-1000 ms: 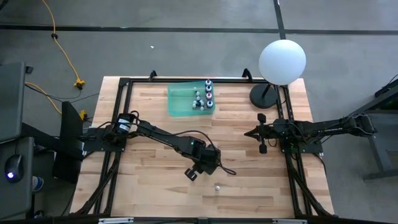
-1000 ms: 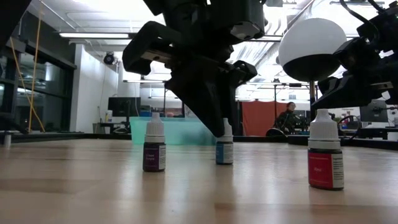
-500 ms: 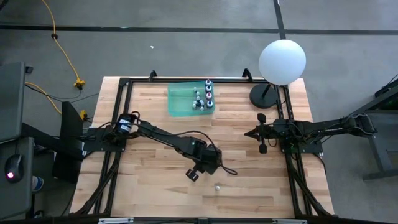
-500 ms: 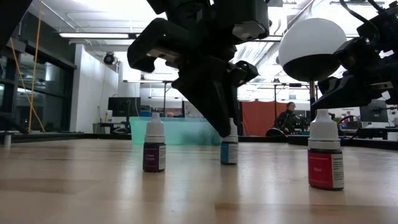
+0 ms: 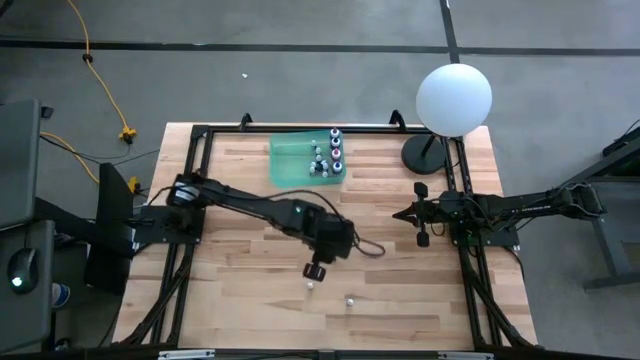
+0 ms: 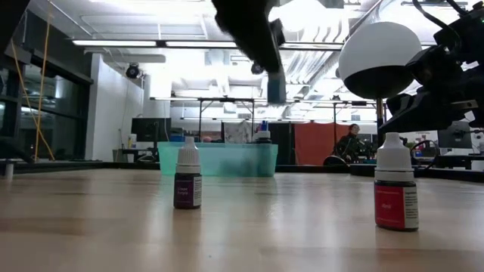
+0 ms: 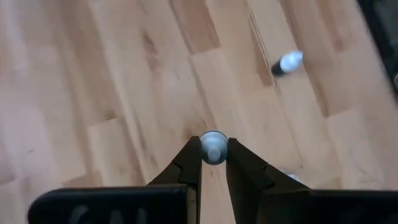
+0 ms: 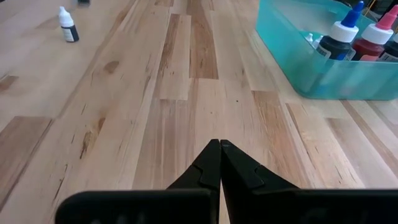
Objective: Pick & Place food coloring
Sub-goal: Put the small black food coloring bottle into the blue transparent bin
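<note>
Two small bottles stand on the near part of the table (image 5: 250, 320): a dark-bodied bottle (image 6: 187, 180) to the left and a pink-bodied bottle (image 6: 395, 183) to the right, both upright and well apart. Above and between them the left gripper (image 7: 213, 163) hangs clear of the wood, its fingers nearly closed on the white cap of a blue-bodied food coloring bottle (image 6: 276, 85). To the right the right gripper (image 8: 220, 149) waits over bare boards, its fingers pressed together on nothing. At the far side sits the teal bin (image 5: 290, 165), already holding several bottles (image 5: 333, 152); beyond its right end is the white globe lamp (image 5: 453, 97).

The hold is only on the cap, so the bottle may swing or slip out on the way to the bin, and a low carry could knock the bin's wall.

A second ago that blue bottle stood on the table between the other two with the fingers set wider around it; it has since been gripped and lifted but not yet carried to the bin.
</note>
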